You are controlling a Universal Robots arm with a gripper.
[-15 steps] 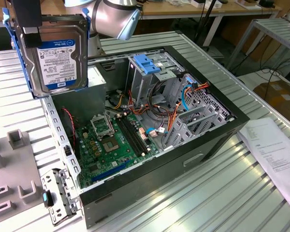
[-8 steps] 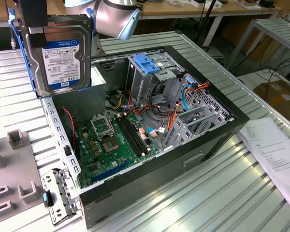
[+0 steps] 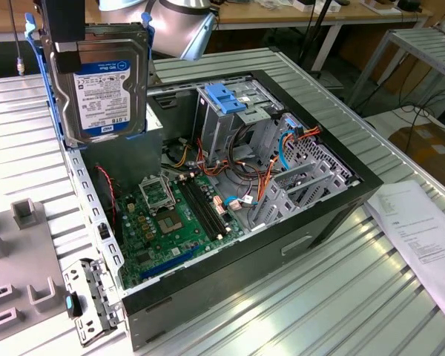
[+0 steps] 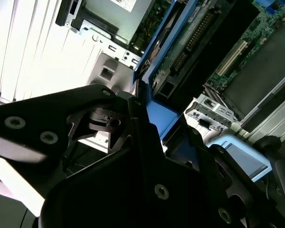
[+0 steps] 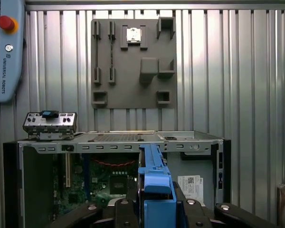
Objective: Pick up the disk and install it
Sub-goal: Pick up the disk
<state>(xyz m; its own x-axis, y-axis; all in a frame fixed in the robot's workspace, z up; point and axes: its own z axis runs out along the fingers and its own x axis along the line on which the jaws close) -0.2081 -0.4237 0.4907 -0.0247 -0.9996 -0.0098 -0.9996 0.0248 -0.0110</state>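
With fingers (image 4: pixel 137 118) clamped on the disk (image 3: pixel 100 81), best to hold it square and steady above the open case (image 3: pixel 334 215), edge lined up with the drive cage (image 3: pixel 222 111), clear of cables (image 3: pixel 263 167).

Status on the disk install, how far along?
Done: the disk is off the table, lifted over the open case at the exterior view's left. In hand: the tool is clamped on its blue frame, as the first wrist view shows. Left: the disk is not yet in the drive cage inside the case.
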